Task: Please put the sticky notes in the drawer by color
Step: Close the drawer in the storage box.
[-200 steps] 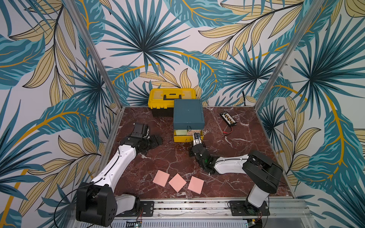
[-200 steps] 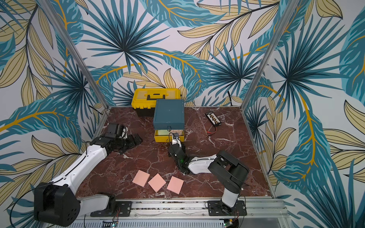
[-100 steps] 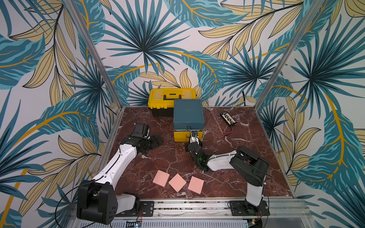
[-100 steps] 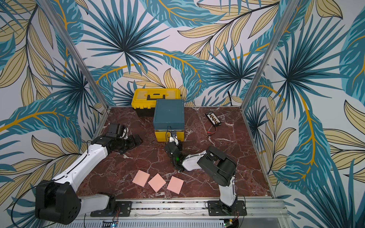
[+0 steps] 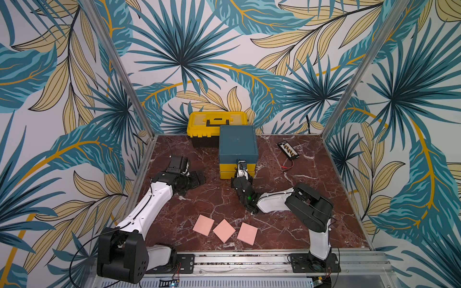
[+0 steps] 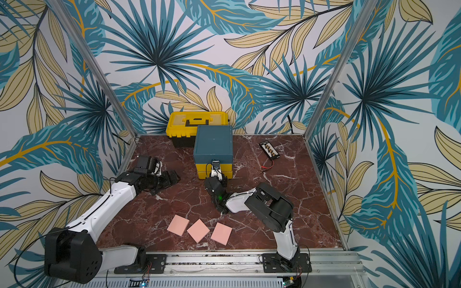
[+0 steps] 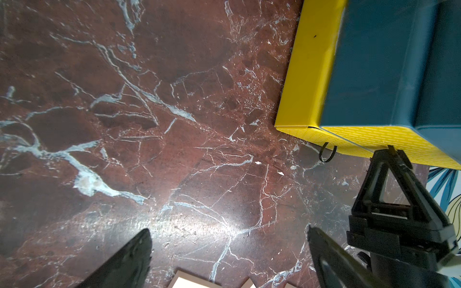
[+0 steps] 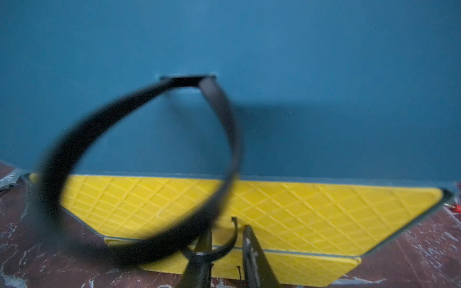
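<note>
A: Okay, where was the right gripper [image 5: 241, 166]?
B: I had it nose-on to the drawer [image 5: 238, 147] front. Jaws were narrow but apart, with a yellow drawer's loop pull [image 8: 235, 232] slack between them. Every drawer looked shut.
A: Notes?
B: Three pink sticky notes [image 5: 224, 230] lay flat by the front rail, behind that gripper and close together. The left gripper [image 5: 198, 177] was wide and empty, about as near.

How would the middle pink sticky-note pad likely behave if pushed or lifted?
The middle pink sticky-note pad lies flat on the glossy marble tabletop, so a push would probably slide it. It looks thin, so likely light, and its low edge may be hard to pinch.
</note>
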